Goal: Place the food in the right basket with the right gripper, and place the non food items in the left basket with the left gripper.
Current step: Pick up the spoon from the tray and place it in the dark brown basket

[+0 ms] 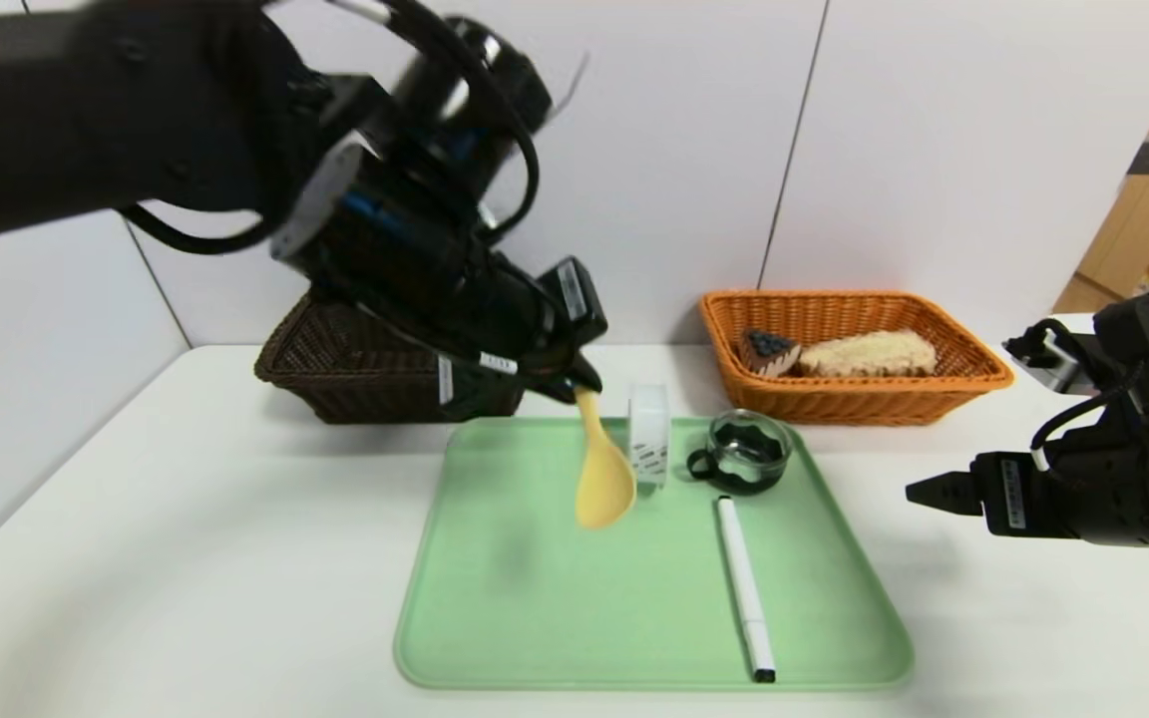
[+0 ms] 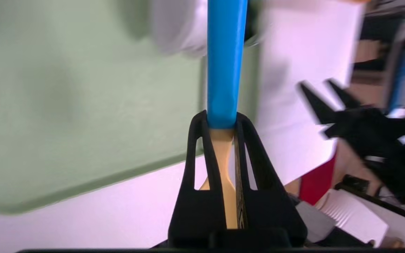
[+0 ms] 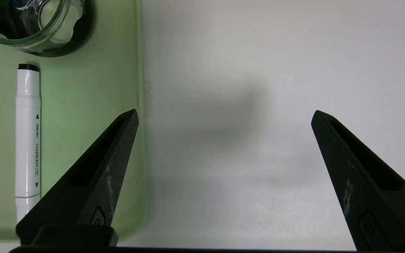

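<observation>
My left gripper (image 1: 579, 384) hangs above the back of the green tray (image 1: 535, 618), shut on the handle of a yellow spoon (image 1: 602, 484) whose bowl dangles down. In the left wrist view the blue handle (image 2: 223, 151) sits pinched between the gripper's (image 2: 222, 119) fingers. The dark brown left basket (image 1: 335, 369) lies just behind that arm. The orange right basket (image 1: 854, 399) holds a cake slice (image 1: 769, 351) and a piece of bread (image 1: 869, 354). My right gripper (image 1: 929, 492) (image 3: 225, 116) hovers open and empty over the table, right of the tray.
On the tray stand a white tape roll (image 1: 649, 434) and a glass cup (image 1: 749, 454) (image 3: 30, 24), with a white marker (image 1: 744, 588) (image 3: 27, 140) lying along its right side. A white wall runs behind both baskets.
</observation>
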